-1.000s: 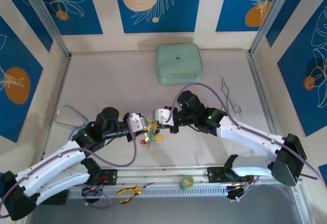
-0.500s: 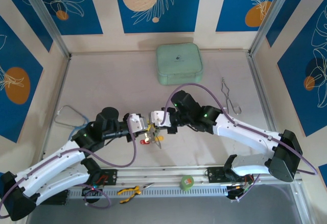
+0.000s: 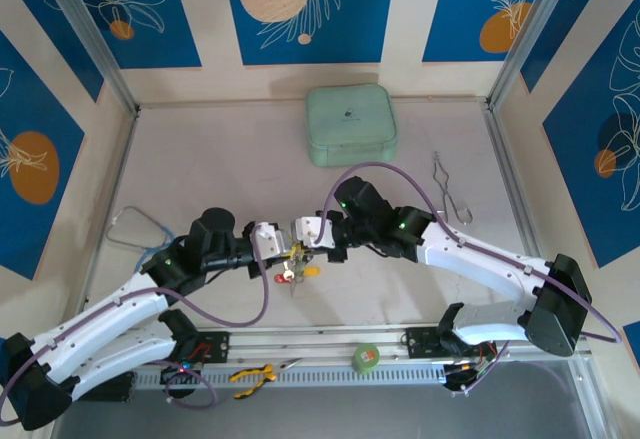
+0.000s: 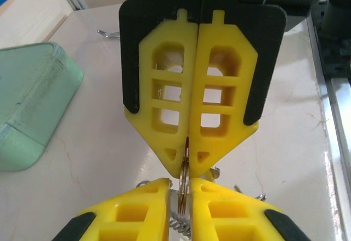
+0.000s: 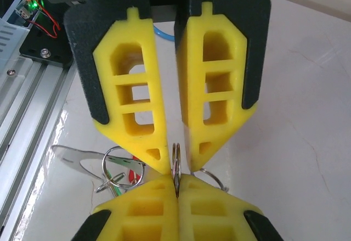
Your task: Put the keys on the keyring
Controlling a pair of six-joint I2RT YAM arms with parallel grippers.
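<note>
The right hand [image 5: 176, 181] is pressing its yellow fingers together on the rim of the keyring [image 5: 175, 157], which is standing edge-on between the tips. The left hand [image 4: 181, 185] is meeting it tip to tip. Its fingers are sitting a narrow gap apart on either side of the same keyring, and I cannot tell whether they are actually pinching it.

Just beneath the two hands, the keys [image 3: 290, 276] are bunching together, with a red head toward the left hand and a yellow one toward the right. In the right wrist view a silvery key and a couple of smaller rings are showing under the left hand's fingers. I cannot tell whether the bunch is touching the worktop [image 3: 220, 169].

Beyond the hands, well apart from them, a pale green case [image 3: 350, 124] is lying flat and shut, so its contents are hidden. Out past the right hand, steel forceps [image 3: 450, 191] are lying on the worktop. Out past the left hand, a stethoscope [image 3: 140, 229] is curling beside the left arm. Behind both hands, near the arm bases, yellow-handled pliers [image 3: 252, 374] and a green tape roll [image 3: 367, 357] are resting on the rail.
</note>
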